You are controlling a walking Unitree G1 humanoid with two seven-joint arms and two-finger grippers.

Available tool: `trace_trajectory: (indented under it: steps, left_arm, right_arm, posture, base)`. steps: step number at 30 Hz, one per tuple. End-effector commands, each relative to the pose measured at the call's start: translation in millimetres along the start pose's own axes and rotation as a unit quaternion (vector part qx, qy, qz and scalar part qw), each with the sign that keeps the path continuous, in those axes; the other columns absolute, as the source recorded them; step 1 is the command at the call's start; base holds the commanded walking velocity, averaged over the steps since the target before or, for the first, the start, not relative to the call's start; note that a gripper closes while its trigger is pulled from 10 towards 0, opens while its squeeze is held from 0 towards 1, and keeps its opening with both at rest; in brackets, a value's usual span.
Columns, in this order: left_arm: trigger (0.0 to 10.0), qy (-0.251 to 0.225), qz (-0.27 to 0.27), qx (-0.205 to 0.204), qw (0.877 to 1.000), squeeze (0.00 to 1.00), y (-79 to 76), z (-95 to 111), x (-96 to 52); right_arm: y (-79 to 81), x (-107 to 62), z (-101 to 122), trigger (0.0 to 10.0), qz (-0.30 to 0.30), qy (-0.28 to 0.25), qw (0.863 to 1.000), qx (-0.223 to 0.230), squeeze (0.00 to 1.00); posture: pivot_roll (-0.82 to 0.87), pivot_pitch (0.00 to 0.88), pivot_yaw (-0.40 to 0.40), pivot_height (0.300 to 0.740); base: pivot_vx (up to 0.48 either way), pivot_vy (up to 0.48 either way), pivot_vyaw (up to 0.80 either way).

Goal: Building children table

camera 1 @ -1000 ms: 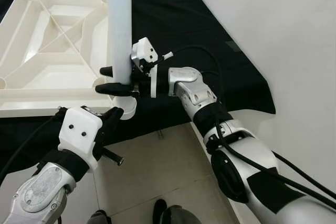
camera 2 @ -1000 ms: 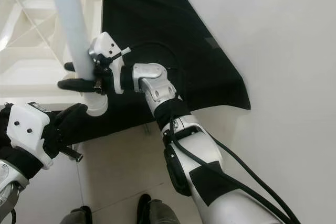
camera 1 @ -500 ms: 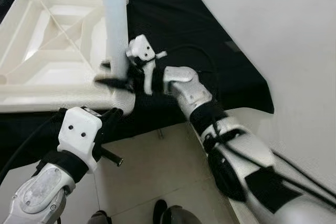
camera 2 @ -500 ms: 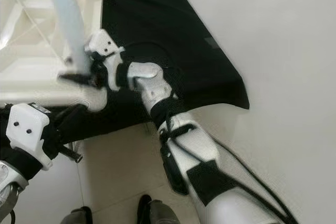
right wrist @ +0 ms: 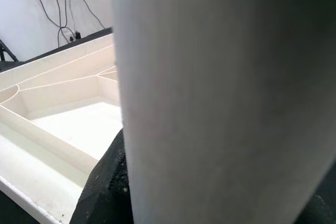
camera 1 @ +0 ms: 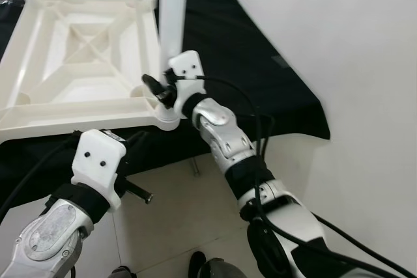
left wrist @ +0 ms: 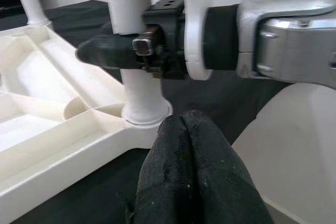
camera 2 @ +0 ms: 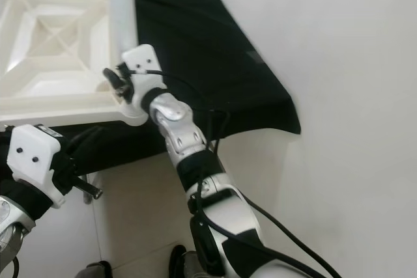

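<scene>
White ribbed plastic tabletop [camera 1: 78, 105] lies underside-up on black cloth [camera 1: 234, 63], upper left of frame; a smooth round leg [camera 1: 172, 11] stands in its near corner socket, top cut off. Right gripper [camera 1: 156, 89] clamps the leg low down. Left gripper [left wrist: 186, 145], fingers pressed together and empty, sits just below the corner.

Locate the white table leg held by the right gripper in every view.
Left eye: white table leg, upright, top centre.
Right eye: top left.
Left wrist: upper middle, crossed by the right gripper.
Right wrist: close up, across the frame.
Shared landmark: corner socket of the upturned tabletop.
</scene>
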State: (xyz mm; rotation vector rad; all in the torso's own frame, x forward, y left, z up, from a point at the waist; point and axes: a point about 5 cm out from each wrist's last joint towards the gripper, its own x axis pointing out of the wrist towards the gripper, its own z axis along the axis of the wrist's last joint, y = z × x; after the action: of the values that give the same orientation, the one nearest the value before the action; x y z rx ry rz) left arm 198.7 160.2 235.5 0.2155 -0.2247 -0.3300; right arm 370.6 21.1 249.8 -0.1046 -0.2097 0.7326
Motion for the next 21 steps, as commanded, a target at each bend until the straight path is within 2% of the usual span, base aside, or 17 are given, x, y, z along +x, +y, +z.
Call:
trace_trajectory:
  steps: [1, 2, 4, 5, 8, 9, 12, 14, 15, 18, 21]
  left_arm:
    - [10.0, 0.003, 0.004, 0.001, 1.000, 0.00, 1.1, -1.0, -2.4]
    - [10.0, 0.004, -0.001, -0.001, 1.000, 0.00, -0.7, -1.6, -2.2]
    - [10.0, 0.005, -0.004, -0.002, 1.000, 0.00, -1.9, -2.0, -2.0]
    - [10.0, 0.006, -0.007, -0.003, 1.000, 0.00, -3.0, -2.4, -1.9]
    - [10.0, 0.007, -0.008, -0.003, 1.000, 0.00, -3.6, -2.5, -1.9]
    - [10.0, 0.007, -0.008, -0.003, 1.000, 0.00, -4.0, -2.4, -2.6]
    - [10.0, 0.008, -0.008, -0.003, 1.000, 0.00, -4.0, -2.3, -2.9]
    - [10.0, 0.008, -0.007, -0.003, 1.000, 0.00, -4.3, -2.0, -3.7]
    - [10.0, 0.008, -0.007, -0.003, 1.000, 0.00, -4.3, -2.0, -3.7]
    - [10.0, 0.010, -0.008, -0.003, 1.000, 0.00, -5.6, -1.6, -5.0]
    - [10.0, 0.011, -0.009, -0.003, 1.000, 0.00, -6.5, -1.4, -5.6]
  right_arm:
    - [9.5, -2.3, -10.3, 10.0, 0.029, 0.028, 0.999, -0.012, 0.00]
    - [8.5, -2.6, -4.6, 10.0, 0.056, 0.016, 0.998, 0.004, 1.00]
    - [7.7, -2.5, -0.7, 10.0, 0.077, 0.007, 0.997, 0.016, 1.00]
    - [7.8, -2.0, 6.0, 10.0, 0.123, -0.011, 0.992, 0.029, 1.00]
    - [7.8, -1.7, 10.7, 10.0, 0.155, -0.023, 0.987, 0.035, 1.00]
    - [3.2, -3.2, 24.9, 10.0, 0.251, -0.049, 0.967, 0.023, 0.00]
    - [1.5, -3.9, 28.6, 10.0, 0.279, -0.053, 0.959, 0.019, 0.00]
    - [-0.9, -3.9, 30.6, 10.0, 0.308, -0.046, 0.950, -0.003, 0.00]
    - [-0.9, -3.9, 30.6, 10.0, 0.308, -0.046, 0.950, -0.003, 0.00]
    - [0.4, -4.3, 34.3, 10.0, 0.353, -0.041, 0.935, -0.009, 0.00]
    - [0.7, -3.8, 35.6, 10.0, 0.372, -0.033, 0.928, -0.012, 0.00]
  posture:
    - [0.21, 0.276, -0.202, 0.740]
    - [0.21, 0.277, -0.198, 0.740]
    - [0.21, 0.277, -0.198, 0.740]
    - [0.21, 0.279, -0.195, 0.740]
    - [0.21, 0.280, -0.195, 0.740]
    - [0.21, 0.285, -0.197, 0.740]
    - [0.21, 0.286, -0.197, 0.740]
    - [0.22, 0.289, -0.197, 0.740]
    - [0.22, 0.289, -0.197, 0.740]
    - [0.23, 0.294, -0.198, 0.740]
    - [0.23, 0.294, -0.200, 0.740]
  base:
    - [0.000, 0.000, 0.00]
    - [0.000, 0.000, 0.00]
    - [0.000, 0.000, 0.00]
    - [0.000, 0.000, 0.00]
    - [0.000, 0.000, 0.00]
    - [0.000, 0.000, 0.00]
    - [0.000, 0.000, 0.00]
    - [0.000, 0.000, 0.00]
    - [0.000, 0.000, 0.00]
    - [0.000, 0.000, 0.00]
    - [0.000, 0.000, 0.00]
